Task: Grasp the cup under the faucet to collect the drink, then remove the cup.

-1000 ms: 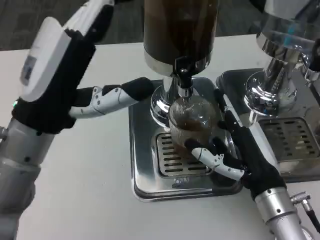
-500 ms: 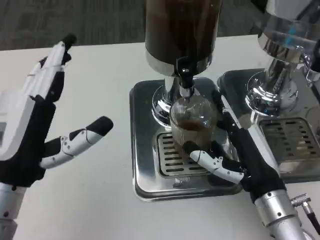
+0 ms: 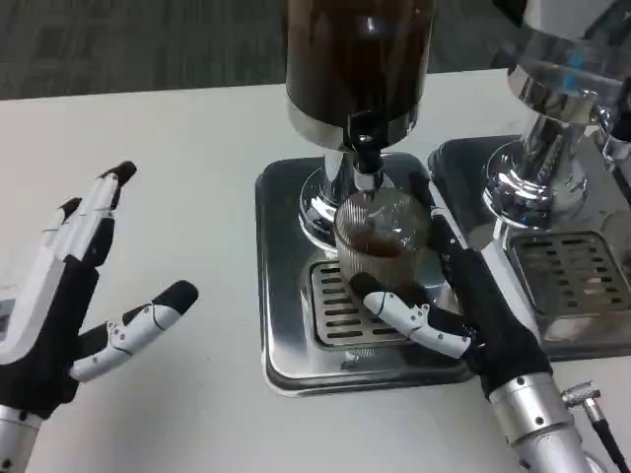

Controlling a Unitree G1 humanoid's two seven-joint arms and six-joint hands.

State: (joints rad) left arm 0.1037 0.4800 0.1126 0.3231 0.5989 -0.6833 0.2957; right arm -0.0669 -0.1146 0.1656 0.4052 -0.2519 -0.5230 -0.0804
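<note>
Right hand (image 3: 463,315) was open around the cup (image 3: 378,241), which stood on the drip grate (image 3: 335,315) right under the faucet (image 3: 365,158) to catch drink. Left hand (image 3: 69,305) hovered over the table (image 3: 177,148), fingers spread, holding nothing.

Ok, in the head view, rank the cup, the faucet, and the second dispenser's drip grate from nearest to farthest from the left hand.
Measured from the left hand, open at the picture's left:
1. Cup, on the centre drip tray, with the open right hand around it.
2. Faucet, just above and behind the cup; a close second.
3. Second dispenser's drip grate, far right.
</note>
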